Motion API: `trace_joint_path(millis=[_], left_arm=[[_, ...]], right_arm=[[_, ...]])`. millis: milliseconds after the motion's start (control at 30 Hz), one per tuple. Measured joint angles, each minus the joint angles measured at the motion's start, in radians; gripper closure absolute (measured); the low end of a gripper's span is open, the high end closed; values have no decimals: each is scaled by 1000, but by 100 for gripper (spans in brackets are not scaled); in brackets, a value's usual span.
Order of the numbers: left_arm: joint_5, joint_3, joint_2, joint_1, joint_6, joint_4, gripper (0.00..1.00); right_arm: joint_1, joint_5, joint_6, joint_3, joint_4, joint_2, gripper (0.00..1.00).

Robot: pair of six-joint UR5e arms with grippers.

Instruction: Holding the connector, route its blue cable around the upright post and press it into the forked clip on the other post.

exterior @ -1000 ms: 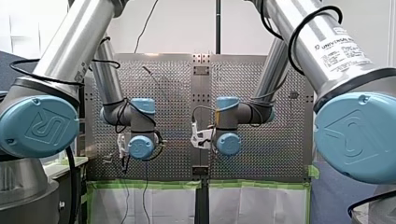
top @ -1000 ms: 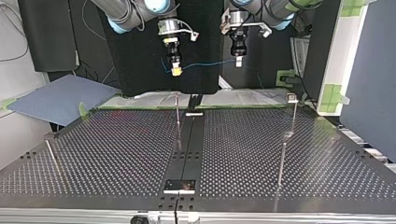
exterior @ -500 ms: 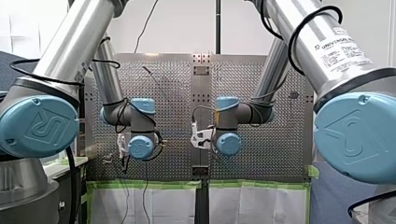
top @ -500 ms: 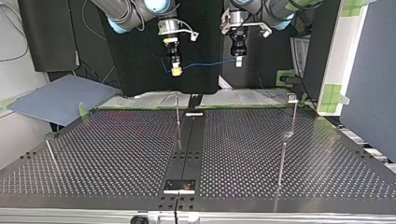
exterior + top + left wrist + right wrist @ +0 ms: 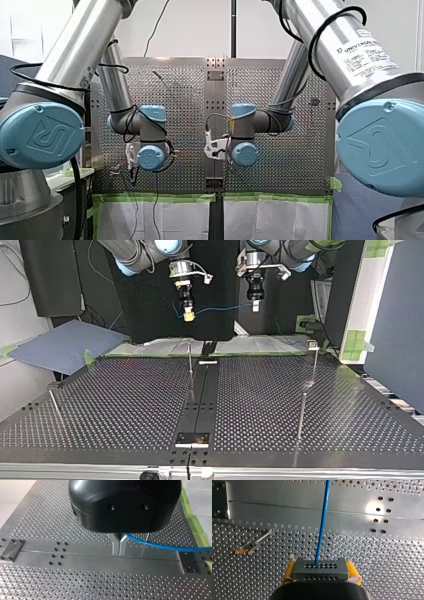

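Note:
In the right wrist view my right gripper (image 5: 321, 573) is shut on the dark grey connector (image 5: 321, 568), its yellow pads (image 5: 289, 572) on either side. The blue cable (image 5: 322, 527) leaves the connector and runs ahead over the table. In the left wrist view my left gripper (image 5: 119, 552) has its metal fingers shut on the blue cable (image 5: 160, 546), which trails off to one side. The top view shows both grippers high beyond the table's far edge: my right gripper (image 5: 188, 316) at the left, my left gripper (image 5: 255, 306) at the right, the cable (image 5: 220, 308) strung between them.
On the perforated table (image 5: 125, 405) stand a thin upright post (image 5: 190, 360) near the far middle, a post with a clip head (image 5: 313, 346) at the far right, another post (image 5: 301, 415) in front of it, and a short one (image 5: 55, 404) at the left.

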Motion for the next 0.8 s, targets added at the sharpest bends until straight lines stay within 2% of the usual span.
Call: trace_joint_path(millis=[600, 800], left_arm=[[0, 0, 1, 0, 4, 0, 100], [0, 0, 3, 0, 7, 0, 100]], right_arm=[[0, -1, 0, 0, 1, 0, 100], [7, -1, 1, 21, 4, -13, 100]])
